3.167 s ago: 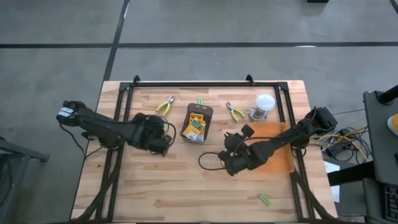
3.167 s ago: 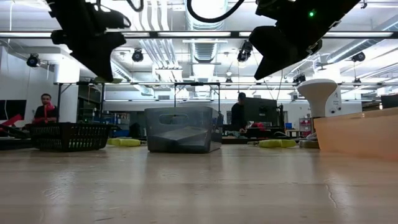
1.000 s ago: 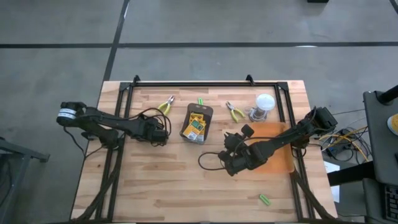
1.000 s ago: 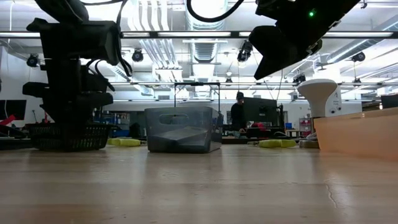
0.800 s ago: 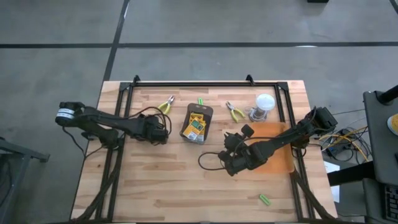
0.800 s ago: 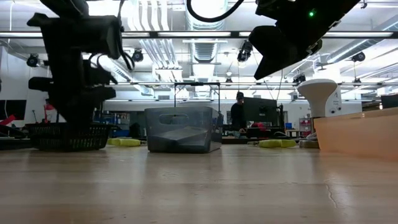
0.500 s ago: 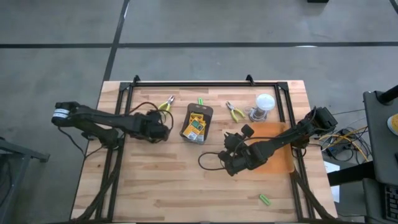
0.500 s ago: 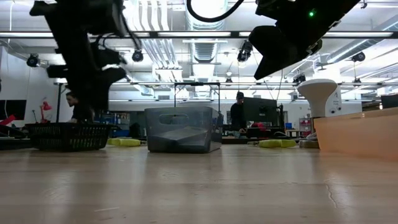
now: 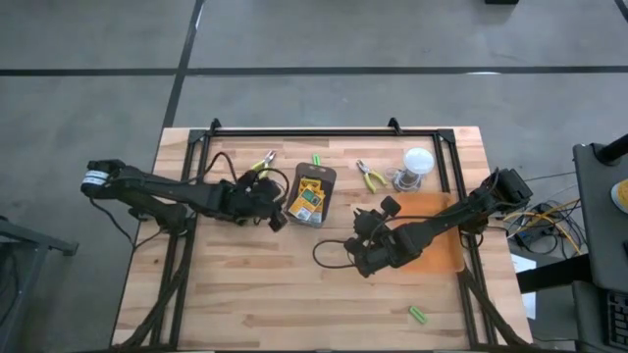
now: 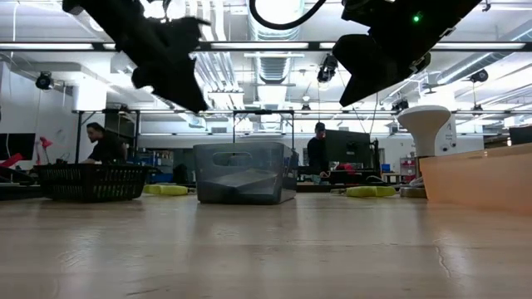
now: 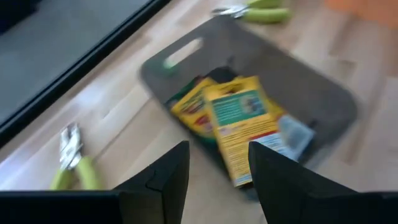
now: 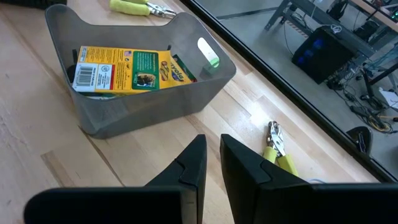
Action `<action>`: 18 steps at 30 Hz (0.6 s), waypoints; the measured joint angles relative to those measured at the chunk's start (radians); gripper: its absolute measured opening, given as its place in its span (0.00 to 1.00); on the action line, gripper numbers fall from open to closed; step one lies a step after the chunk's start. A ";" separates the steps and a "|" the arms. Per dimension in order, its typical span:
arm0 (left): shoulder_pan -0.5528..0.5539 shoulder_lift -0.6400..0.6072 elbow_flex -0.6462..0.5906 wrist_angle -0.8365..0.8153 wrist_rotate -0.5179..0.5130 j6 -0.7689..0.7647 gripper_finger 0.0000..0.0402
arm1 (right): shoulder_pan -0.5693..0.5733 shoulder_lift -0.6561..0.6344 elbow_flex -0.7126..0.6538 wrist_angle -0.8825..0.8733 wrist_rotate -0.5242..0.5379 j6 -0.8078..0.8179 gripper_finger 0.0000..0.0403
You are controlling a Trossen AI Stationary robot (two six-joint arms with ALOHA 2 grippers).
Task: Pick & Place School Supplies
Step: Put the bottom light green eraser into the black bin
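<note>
Now left gripper [image 9: 278, 218] beside grey tray [image 9: 325, 174], fingers parted, empty; crayon boxes [image 9: 311, 194] inside; right gripper [image 9: 359, 257] closed, empty.

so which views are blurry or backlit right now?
Left wrist view: motion-smeared, the crayon boxes and grey tray soft-edged. Right wrist view: sharp, the box print readable. Low view: ceiling lights backlight both arms into silhouettes, tabletop foreground soft. High view: evenly lit, no glare.
</note>
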 joint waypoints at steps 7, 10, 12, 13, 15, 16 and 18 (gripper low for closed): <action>-0.102 -0.005 0.000 0.170 0.009 0.276 0.42 | 0.000 0.000 0.000 0.000 0.000 0.000 0.11; -0.154 -0.007 0.000 0.261 0.012 0.416 0.42 | 0.000 0.000 0.000 0.000 0.000 0.000 0.11; -0.178 -0.010 0.000 0.301 0.017 0.482 0.42 | 0.000 0.000 0.000 0.000 0.000 0.000 0.11; -0.186 -0.013 0.000 0.310 0.025 0.500 0.42 | 0.000 0.000 0.000 0.000 0.000 0.000 0.11; -0.192 -0.024 0.000 0.317 0.068 0.527 0.42 | 0.000 0.000 0.000 0.000 0.000 0.000 0.11; -0.193 -0.031 -0.002 0.317 0.103 0.538 0.42 | 0.000 0.000 0.000 0.000 0.000 0.000 0.11; -0.193 -0.053 -0.015 0.325 0.204 0.570 0.42 | 0.000 0.000 0.000 0.000 0.000 0.000 0.11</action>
